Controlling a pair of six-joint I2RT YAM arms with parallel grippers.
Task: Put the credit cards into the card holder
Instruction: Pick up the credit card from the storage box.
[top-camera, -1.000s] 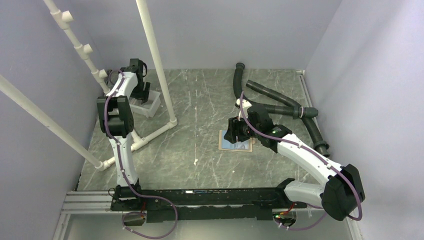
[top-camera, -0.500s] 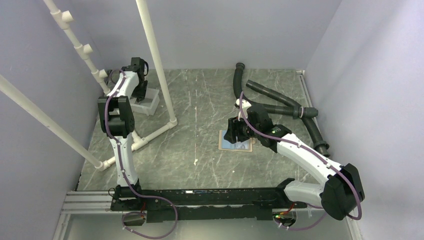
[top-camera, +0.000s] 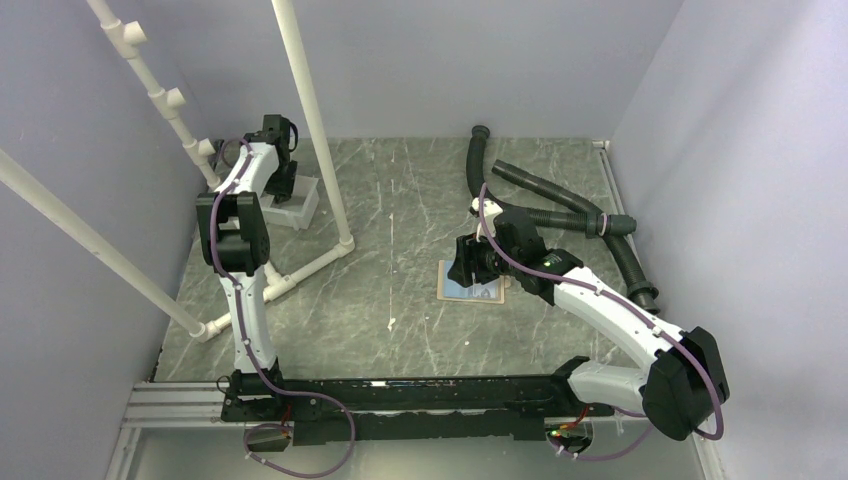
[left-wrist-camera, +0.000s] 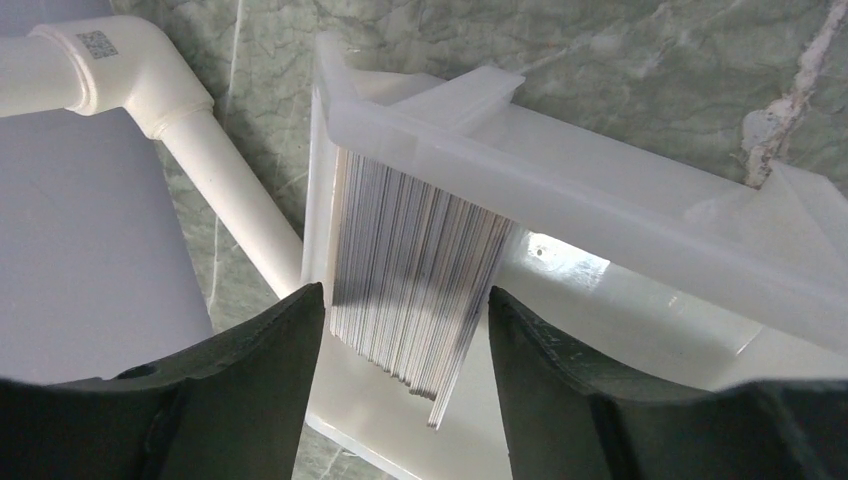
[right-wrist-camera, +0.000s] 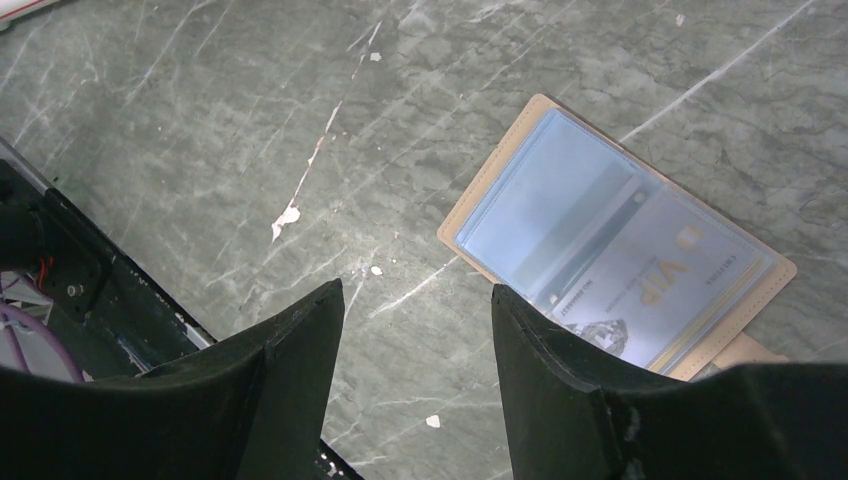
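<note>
L gripper (left-wrist-camera: 405, 300), jaws apart, over credit cards (left-wrist-camera: 420, 240) edge-up in tray (left-wrist-camera: 600, 190).

Open card holder (right-wrist-camera: 615, 265) lies flat; credit cards (left-wrist-camera: 415, 290) stand stacked, apparently leaning.

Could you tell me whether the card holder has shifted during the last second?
No; the card holder lies just as far from the black hoses.

- My left arm (top-camera: 240, 232): reaching far forward, elbow raised.
- My left tool (left-wrist-camera: 402, 305): pointing down, jaws parted.
- My right arm (top-camera: 600, 305): stretched forward and inward.
- My right tool (right-wrist-camera: 417, 300): pointing down, jaws parted.
</note>
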